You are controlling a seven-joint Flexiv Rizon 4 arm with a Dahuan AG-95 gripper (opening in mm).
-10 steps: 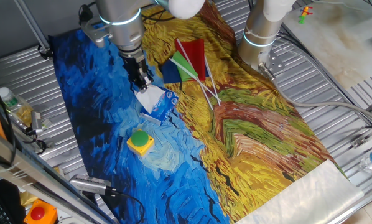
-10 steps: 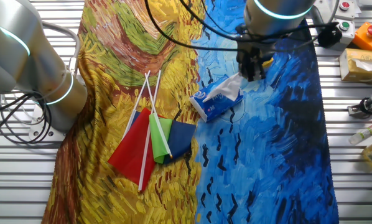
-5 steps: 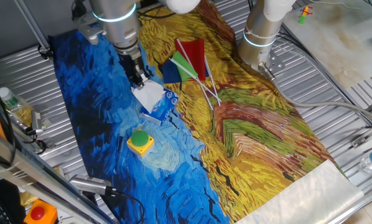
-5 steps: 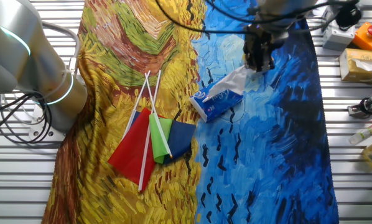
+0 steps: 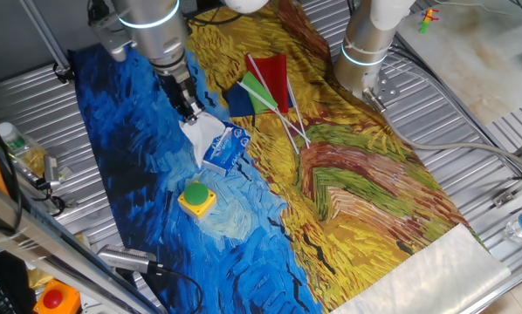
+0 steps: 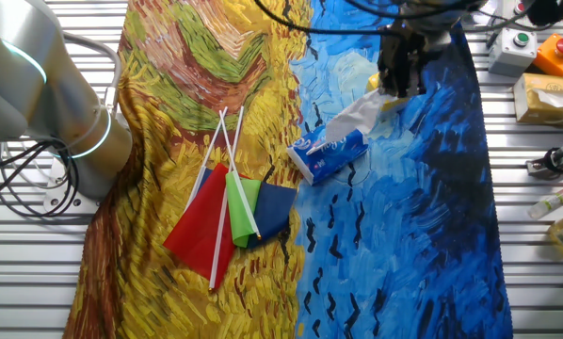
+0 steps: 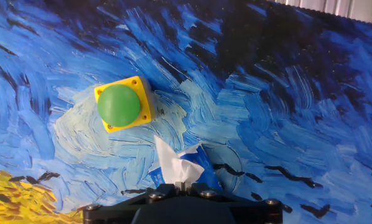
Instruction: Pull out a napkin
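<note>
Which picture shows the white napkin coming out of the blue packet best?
The other fixed view: the napkin stretches sideways from the blue packet up to the tool. One fixed view shows it shorter, under the arm. The hand view shows only its crumpled top.

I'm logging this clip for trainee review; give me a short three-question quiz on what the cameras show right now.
1. True or false: the gripper is shut on the napkin.
2. What lies nearest the blue tissue packet on the blue side of the cloth? A) yellow box with green button B) flags C) a cup
3. Is the napkin's lower end at the packet or free of it?

Key: 1 true; 2 A; 3 at the packet.
</note>
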